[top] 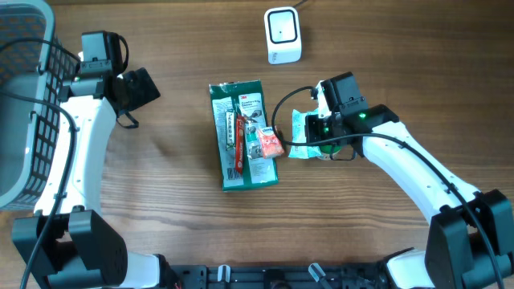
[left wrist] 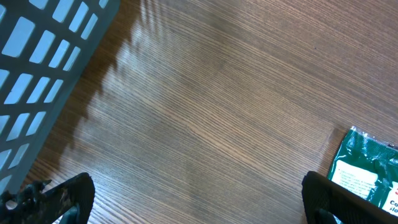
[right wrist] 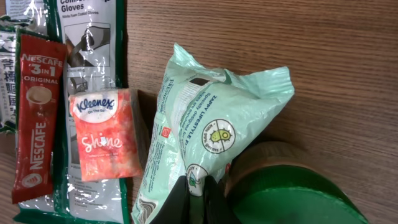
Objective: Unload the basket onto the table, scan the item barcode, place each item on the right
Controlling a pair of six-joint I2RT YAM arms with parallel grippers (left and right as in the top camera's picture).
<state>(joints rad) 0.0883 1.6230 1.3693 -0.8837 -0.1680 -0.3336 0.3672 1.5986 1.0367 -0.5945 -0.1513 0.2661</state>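
Pinching mint-green packet in clenched right end effector | packet just beside glove pack on bench | left end effector released near basket | white scanner well apart

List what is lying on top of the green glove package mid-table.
A red Nescafe stick and an orange Kleenex pack lie on the glove package. They cover part of its label; whether anything lies underneath it cannot be seen.
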